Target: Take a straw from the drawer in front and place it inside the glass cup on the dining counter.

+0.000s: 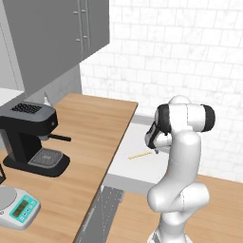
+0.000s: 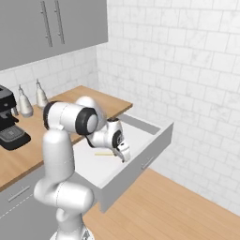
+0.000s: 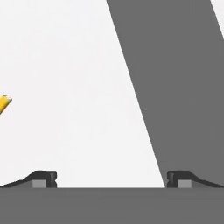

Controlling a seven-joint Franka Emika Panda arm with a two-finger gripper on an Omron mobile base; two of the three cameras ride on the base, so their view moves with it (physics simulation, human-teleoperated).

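While pincer (image 3: 111, 179) gapes, straw (image 3: 4, 103) beside

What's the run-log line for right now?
drawer: open | straw: lying in drawer | claw: open, low over drawer, straw off to one side | grasp: not yet

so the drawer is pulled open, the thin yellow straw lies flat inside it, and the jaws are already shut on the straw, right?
Not quite. The wide pale drawer is open and the thin yellow straw lies flat on its floor, but the gripper has its jaws wide open and holds nothing. The hand view shows the straw off to the side, outside the jaws.
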